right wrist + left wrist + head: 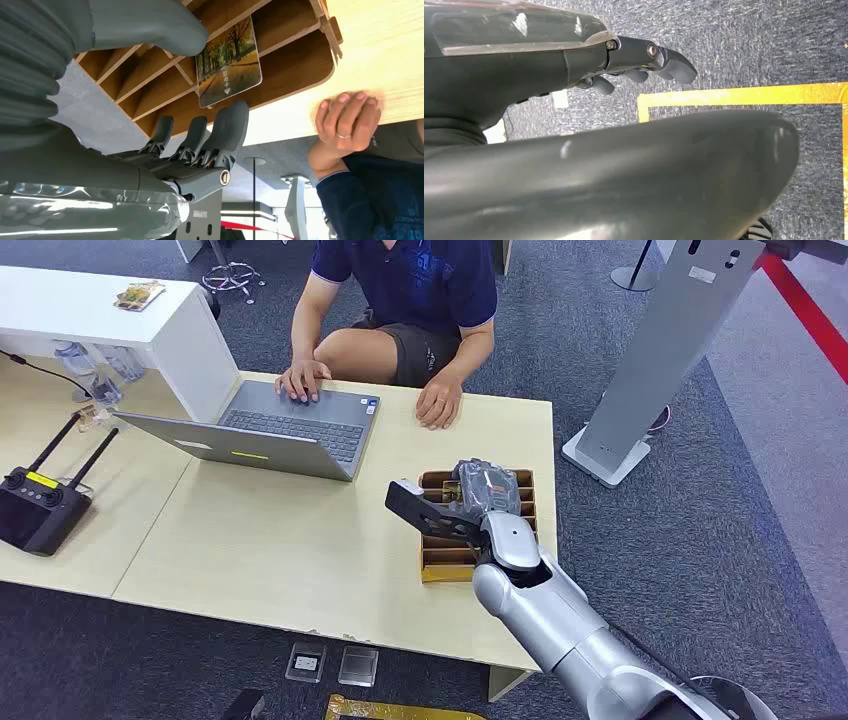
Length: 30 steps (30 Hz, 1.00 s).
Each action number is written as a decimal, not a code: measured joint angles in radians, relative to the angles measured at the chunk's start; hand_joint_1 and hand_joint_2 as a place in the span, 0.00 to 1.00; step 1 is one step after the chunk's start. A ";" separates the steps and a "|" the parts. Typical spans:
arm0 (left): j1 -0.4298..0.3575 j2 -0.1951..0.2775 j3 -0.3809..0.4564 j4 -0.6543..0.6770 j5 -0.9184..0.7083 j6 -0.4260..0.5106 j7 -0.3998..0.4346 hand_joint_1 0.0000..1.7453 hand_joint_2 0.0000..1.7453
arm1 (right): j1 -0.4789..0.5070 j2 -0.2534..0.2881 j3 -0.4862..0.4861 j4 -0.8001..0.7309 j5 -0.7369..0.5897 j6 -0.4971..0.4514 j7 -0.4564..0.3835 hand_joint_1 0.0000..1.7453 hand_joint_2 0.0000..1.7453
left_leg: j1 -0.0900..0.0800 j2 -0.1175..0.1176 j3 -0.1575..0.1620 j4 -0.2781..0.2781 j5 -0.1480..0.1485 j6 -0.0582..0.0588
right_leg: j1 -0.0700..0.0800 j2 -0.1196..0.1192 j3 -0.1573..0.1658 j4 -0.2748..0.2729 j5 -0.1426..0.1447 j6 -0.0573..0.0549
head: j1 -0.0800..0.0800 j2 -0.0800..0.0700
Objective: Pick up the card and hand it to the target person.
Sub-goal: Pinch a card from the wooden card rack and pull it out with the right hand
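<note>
Head view: light wooden counter (300, 540) across the middle of the frame. At its right end, lower centre-right, a brown slotted card holder (432, 565) lies flat. The silver right arm rises from the lower right corner, and the right robot hand (478, 502) sits over the holder, covering most of it.

Right wrist view: the card (229, 62), printed with an autumn tree avenue and small white characters, stands in one of the holder's slots (295, 60), upper centre of the frame. The grey thumb (165, 30) lies on one side of the card, the darker fingers (227, 130) on the other. Fingertips are close to the card edge; contact cannot be confirmed. Fingers are apart and nothing is gripped, so the right robot hand reads as open.

Left wrist view: left robot hand (639, 62) in the upper half of the frame, above grey carpet (749, 45) and a yellow floor line (744, 95). Fingers extended with nothing in them: open and empty.

Person (410, 300) in a dark blue shirt seated at the far side of the counter, top centre. One hand rests on an open grey laptop (270, 430); the other hand (438, 400) lies flat on the counter, near the holder. A ring shows on that hand in the right wrist view.

Black controller with two antennas (40, 505) at the left edge. White upright stand (660, 360) at the upper right, on the carpet.
</note>
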 joint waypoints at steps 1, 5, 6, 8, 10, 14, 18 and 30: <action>0.000 0.000 0.000 0.000 0.000 0.000 0.000 0.00 0.00 | 0.000 0.000 0.000 0.001 0.000 -0.001 -0.001 0.44 1.00 | 0.000 0.000 0.000 0.000 0.000 0.000 | 0.000 0.000 0.000 0.000 0.000 0.000 | 0.000 0.000; 0.000 0.000 0.000 0.000 0.001 -0.002 0.000 0.00 0.00 | 0.000 0.000 0.000 0.009 -0.001 -0.007 -0.002 0.43 1.00 | 0.000 0.000 0.000 0.000 0.000 0.000 | 0.000 0.000 0.000 0.000 0.000 0.000 | 0.000 0.000; 0.000 0.000 0.000 0.000 0.001 -0.002 -0.001 0.00 0.00 | 0.000 0.000 0.000 0.012 -0.001 -0.008 -0.002 0.43 1.00 | 0.000 0.000 0.000 0.000 0.000 0.000 | 0.000 0.000 0.000 0.000 0.000 0.000 | 0.000 0.000; 0.000 0.000 0.000 0.000 0.001 -0.002 -0.001 0.00 0.00 | 0.000 0.000 0.000 0.017 -0.002 -0.010 -0.002 0.43 1.00 | 0.000 0.000 0.000 0.000 0.000 0.000 | 0.000 0.000 0.000 0.000 0.000 0.000 | 0.000 0.000; 0.000 0.000 0.000 0.000 0.002 -0.002 -0.001 0.00 0.00 | 0.000 0.000 0.000 0.021 -0.002 -0.013 -0.002 0.44 1.00 | 0.000 0.000 0.000 0.000 0.000 0.000 | 0.000 0.000 0.000 0.000 0.000 0.000 | 0.000 0.000; 0.000 0.000 0.000 0.000 0.002 -0.002 -0.001 0.00 0.00 | 0.000 0.000 0.000 0.027 -0.002 -0.016 -0.003 0.44 1.00 | 0.000 0.000 0.000 0.000 0.000 0.000 | 0.000 0.000 0.000 0.000 0.000 0.000 | 0.000 0.000; 0.000 0.000 0.000 0.000 0.002 -0.002 -0.001 0.00 0.00 | 0.000 0.000 0.000 0.030 -0.001 -0.017 -0.003 0.44 1.00 | 0.000 0.000 0.000 0.000 0.000 0.000 | 0.000 0.000 0.000 0.000 0.000 0.000 | 0.000 0.000; 0.000 0.000 0.000 0.000 0.002 -0.002 -0.001 0.00 0.00 | 0.003 0.000 -0.001 0.059 -0.002 -0.019 -0.005 0.43 1.00 | 0.000 0.000 0.000 0.000 0.000 0.000 | 0.000 0.000 0.000 0.000 0.000 0.000 | 0.000 0.000</action>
